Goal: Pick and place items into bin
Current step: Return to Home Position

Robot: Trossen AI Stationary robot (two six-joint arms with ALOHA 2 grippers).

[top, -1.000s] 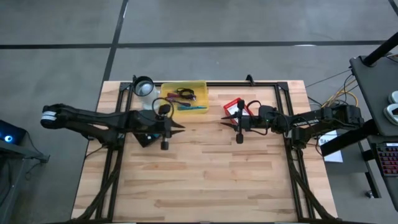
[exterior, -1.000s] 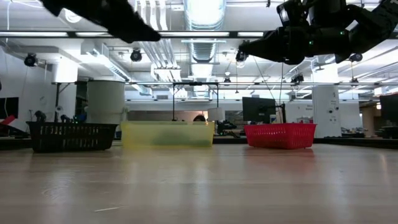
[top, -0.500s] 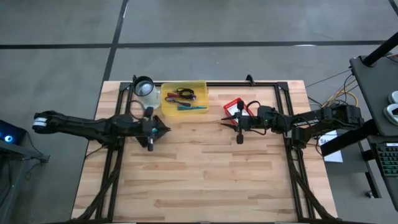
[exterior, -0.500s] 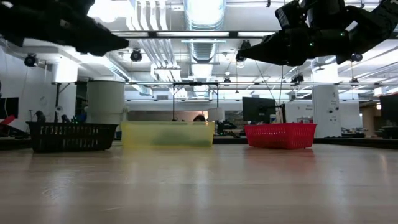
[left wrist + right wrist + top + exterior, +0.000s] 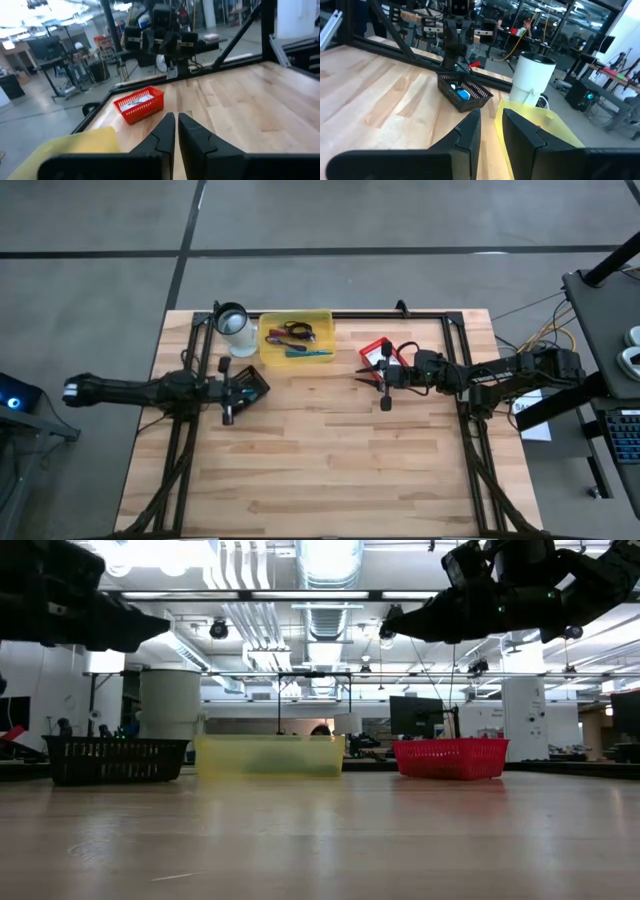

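The yellow bin (image 5: pixel 295 338) at the table's far edge holds a maroon strip, a black coiled cable (image 5: pixel 297 331), a teal pen (image 5: pixel 310 353) and a purple pen. A white card lies in the red basket (image 5: pixel 377 352). A blue-white piece (image 5: pixel 463 94) sits in the black basket (image 5: pixel 462 92). My left gripper (image 5: pixel 244 387) hovers shut and empty over that basket's left side. My right gripper (image 5: pixel 358 376) hangs in the air beside the red basket, narrowly open and empty, pointing toward the table's left. The small black cube is not visible.
A white cylinder (image 5: pixel 232 320) stands left of the yellow bin at the far edge. A black frame rail (image 5: pixel 400 313) runs along the far edge and down both sides. The bare wooden top (image 5: pixel 330 460) spreads across the middle and the near half.
My left arm has drawn back toward the table's left edge and come lower, its gripper sliding away from the yellow bin's near side. The black basket, covered by the arm before, now shows.
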